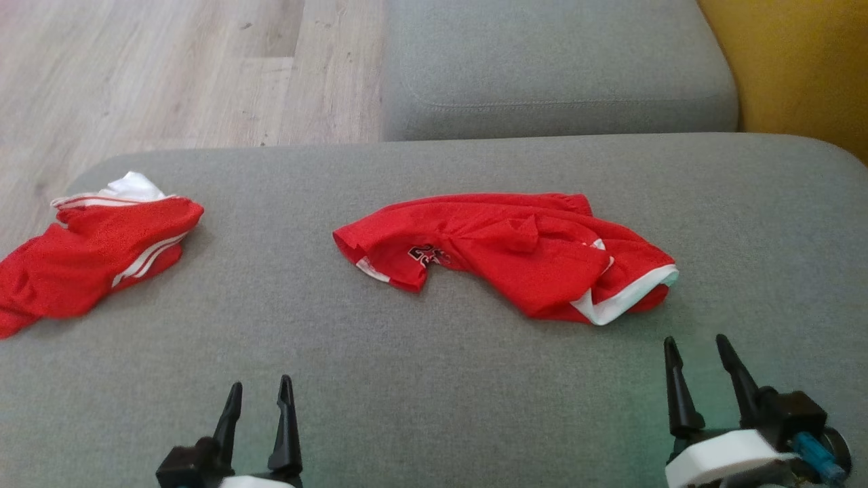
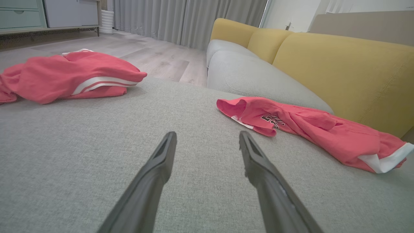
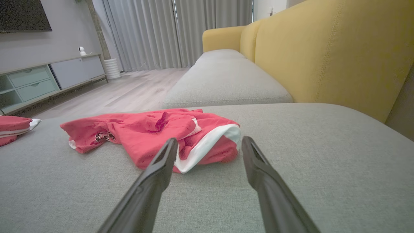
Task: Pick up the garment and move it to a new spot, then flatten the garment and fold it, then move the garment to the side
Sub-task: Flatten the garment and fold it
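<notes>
Both pairs of jaws stand apart, holding nothing: left gripper point(image 1: 260, 381) and right gripper point(image 1: 696, 339) at the near edge of the grey fabric cushion point(image 1: 434, 407). A crumpled red mesh garment with white trim point(image 1: 502, 254) lies mid-cushion, just beyond the right gripper. Another red, white-striped garment point(image 1: 95, 257) lies far left.

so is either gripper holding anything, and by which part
Nothing is held. The left gripper and right gripper are both open and empty, short of the middle garment.

Left gripper point(image 1: 260, 381) sat at the lower left of the head view, right gripper point(image 1: 696, 338) at the lower right, a bit further forward. Both had their fingers point(image 1: 676, 386) spread wide, pointing up, gripping nothing.
</notes>
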